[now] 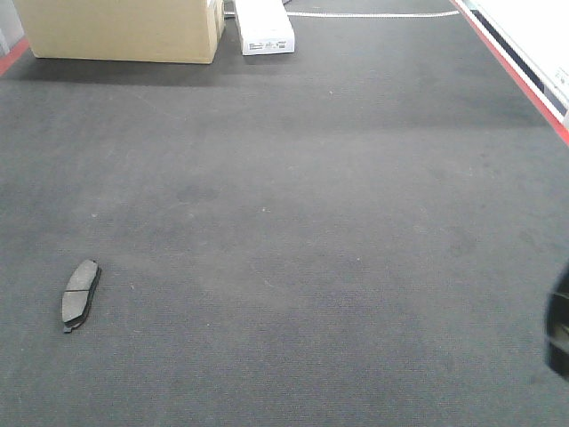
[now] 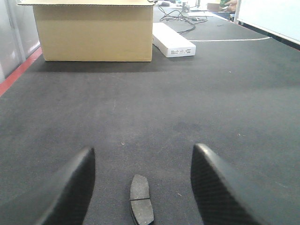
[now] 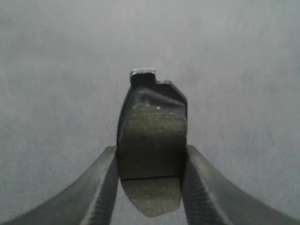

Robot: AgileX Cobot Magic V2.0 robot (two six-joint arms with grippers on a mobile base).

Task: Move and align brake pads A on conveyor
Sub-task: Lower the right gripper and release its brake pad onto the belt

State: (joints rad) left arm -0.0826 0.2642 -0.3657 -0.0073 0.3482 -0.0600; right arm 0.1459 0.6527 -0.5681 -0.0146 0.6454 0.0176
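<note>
One dark-grey brake pad (image 1: 80,294) with a centre groove lies flat on the charcoal conveyor (image 1: 302,231) at the near left. The left wrist view shows that same brake pad (image 2: 141,200) on the belt between and below my left gripper (image 2: 143,157), which is open and apart from it. My right gripper (image 3: 149,157) is shut on a second brake pad (image 3: 152,136), its fingers pressing both long edges, the pad held above the belt. In the front view only a dark edge of the right gripper (image 1: 558,334) shows at the far right.
A cardboard box (image 1: 120,28) stands at the belt's far left, with a white carton (image 1: 264,27) beside it. The red frame (image 1: 516,67) runs along the right edge, and a red strip (image 2: 18,70) lines the left. Cables (image 2: 180,16) lie beyond the carton.
</note>
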